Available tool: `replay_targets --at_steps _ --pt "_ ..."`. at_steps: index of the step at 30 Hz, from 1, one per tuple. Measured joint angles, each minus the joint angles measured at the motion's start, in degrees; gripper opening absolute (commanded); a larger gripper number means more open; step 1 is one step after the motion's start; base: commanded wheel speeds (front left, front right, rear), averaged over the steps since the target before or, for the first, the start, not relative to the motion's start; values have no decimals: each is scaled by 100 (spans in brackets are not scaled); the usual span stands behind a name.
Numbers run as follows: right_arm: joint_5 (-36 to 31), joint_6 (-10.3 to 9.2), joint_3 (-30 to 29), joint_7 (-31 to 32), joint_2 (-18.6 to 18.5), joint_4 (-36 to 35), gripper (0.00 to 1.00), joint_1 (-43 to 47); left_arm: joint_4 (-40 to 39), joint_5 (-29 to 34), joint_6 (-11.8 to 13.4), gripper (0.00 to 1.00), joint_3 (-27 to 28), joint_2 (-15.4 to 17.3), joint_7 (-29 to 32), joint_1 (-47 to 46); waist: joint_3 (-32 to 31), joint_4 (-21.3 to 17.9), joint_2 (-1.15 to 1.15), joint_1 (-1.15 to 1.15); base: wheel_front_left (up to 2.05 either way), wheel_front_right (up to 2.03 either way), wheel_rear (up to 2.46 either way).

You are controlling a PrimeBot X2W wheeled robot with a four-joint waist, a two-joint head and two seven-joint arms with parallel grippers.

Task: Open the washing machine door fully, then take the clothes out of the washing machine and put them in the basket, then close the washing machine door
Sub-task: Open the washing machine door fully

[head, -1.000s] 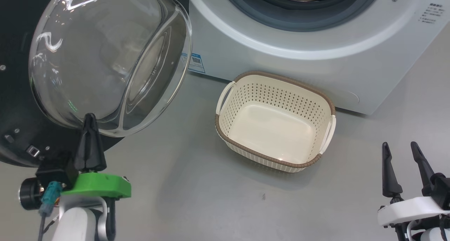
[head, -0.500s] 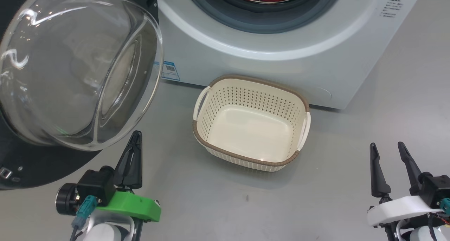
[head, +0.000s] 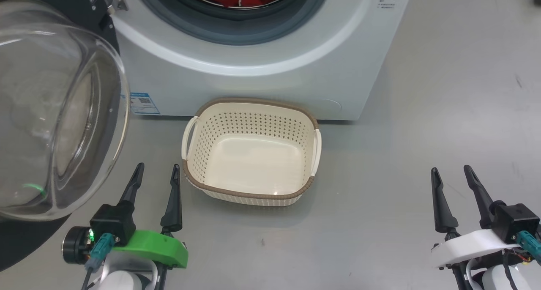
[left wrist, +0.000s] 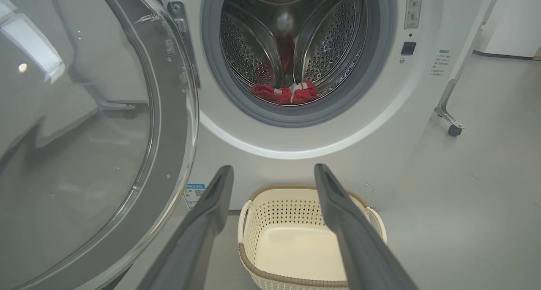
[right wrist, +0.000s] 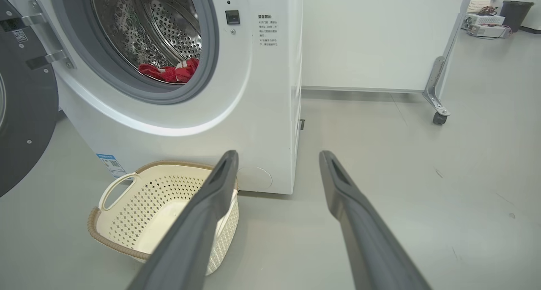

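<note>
Lying bunched at the front edge of the drum (left wrist: 296, 40), the jersey (left wrist: 284, 93) looks light, soft and limp; pinching its raised white-trimmed fold should lift it. The left gripper (head: 157, 166) and right gripper (head: 450, 168) hover over the floor (head: 380, 222), jaws wide apart and empty.

The left gripper (head: 157, 167) had two long, slim black fingers (head: 172, 205) that tapered to blunt points. Seen close, they were dark grey, with a shallow groove near the tip of the inner face. At their base sat a bright green bracket (head: 148, 247). On its outer side were a boxy black block (head: 112, 220), a round black knob (head: 74, 250) and a teal plug (head: 100, 244) trailing a grey cable (head: 89, 273). Behind the bracket the wrist (head: 122, 279) was white. The right gripper (head: 450, 169) had the same fingers on a white bracket (head: 473, 243). A matching black box (head: 513, 220) and teal connector (head: 528, 241) sat on its outer side, with a thin dark wire (head: 504, 269) behind.
</note>
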Motion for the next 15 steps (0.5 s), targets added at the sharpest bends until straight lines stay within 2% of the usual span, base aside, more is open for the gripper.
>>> replay_targets --at_steps 9,15 --pt "1 9 22 0 76 159 100 -1 220 45 87 100 124 22 8 1 -78 -593 0 0 0 0 0" --pt "1 52 16 -1 92 268 100 11 379 137 104 100 115 23 9 3 -232 -824 0 0 0 0 0"
